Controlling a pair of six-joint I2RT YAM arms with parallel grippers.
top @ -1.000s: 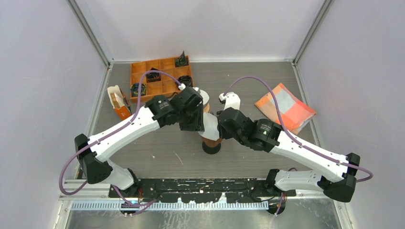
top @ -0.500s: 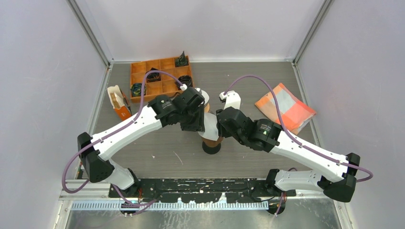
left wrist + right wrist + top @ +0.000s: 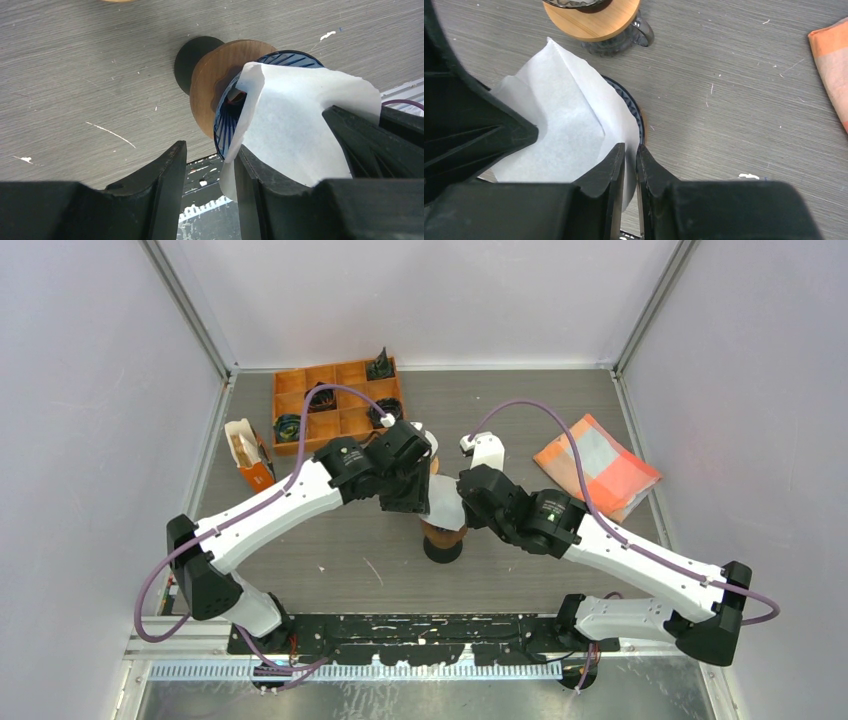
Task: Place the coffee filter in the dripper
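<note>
White paper coffee filter (image 3: 295, 125) sits tilted in the mouth of the blue ribbed dripper with a wooden collar (image 3: 227, 115), near the middle of the grey table (image 3: 500, 390). One side of it rises above the rim. The right gripper (image 3: 630, 150) pinches its edge. The left gripper (image 3: 210, 150) is spread, one finger just beside the paper.
</note>
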